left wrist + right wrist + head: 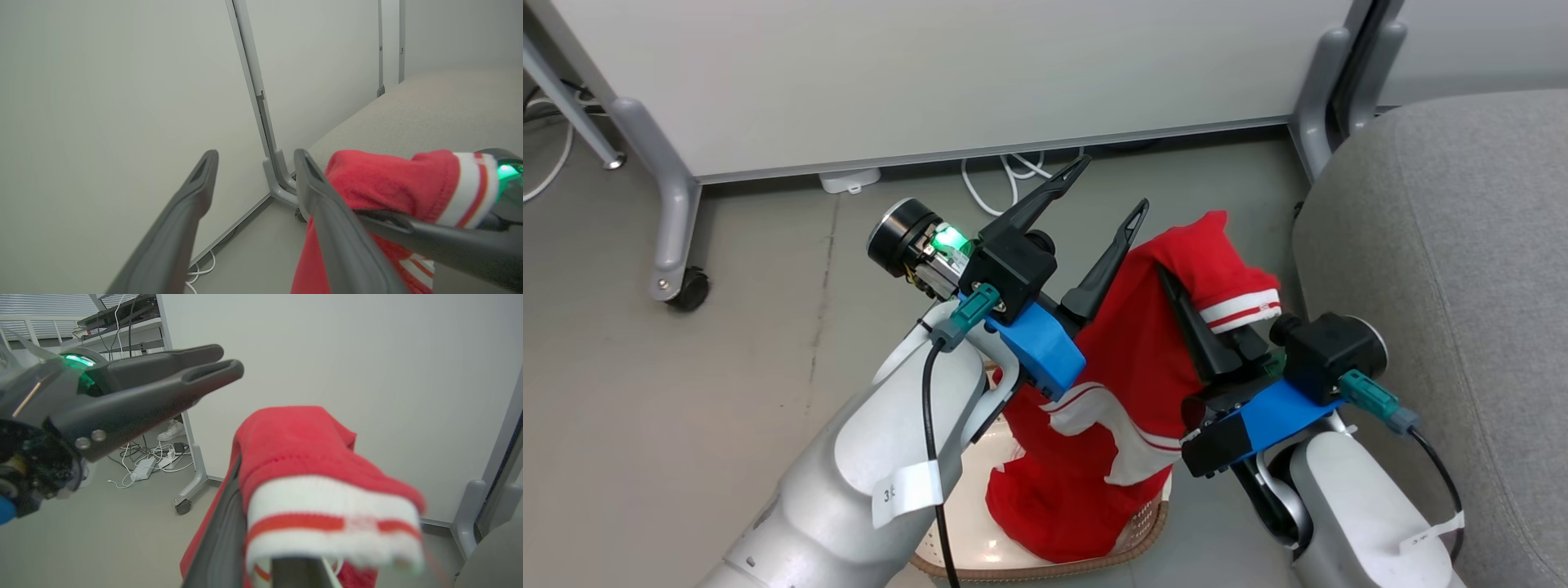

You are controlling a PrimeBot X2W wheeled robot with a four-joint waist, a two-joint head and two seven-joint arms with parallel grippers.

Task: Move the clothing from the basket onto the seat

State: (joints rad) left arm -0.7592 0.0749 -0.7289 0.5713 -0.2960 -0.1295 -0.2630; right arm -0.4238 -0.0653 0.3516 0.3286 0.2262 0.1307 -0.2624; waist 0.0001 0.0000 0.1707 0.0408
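Currently left gripper (1112, 192) jaws wide apart and empty, right gripper (1172, 290) clamped on red clothing (1127, 359) hanging above basket (1147, 535), seat (1445, 245) at 3 o'clock.

A white panel (947, 73) stands across the back on grey legs (674, 237); the left leg ends in a black caster (690, 290) on the grey floor (686, 408). A white cable (1013, 175) loops out from under the panel, near a small white box (849, 180). In the right wrist view, a power strip (143, 467) lies among tangled white cables beside a white shoe (171, 430), below a desk (122, 314) with dark wires hanging from it.
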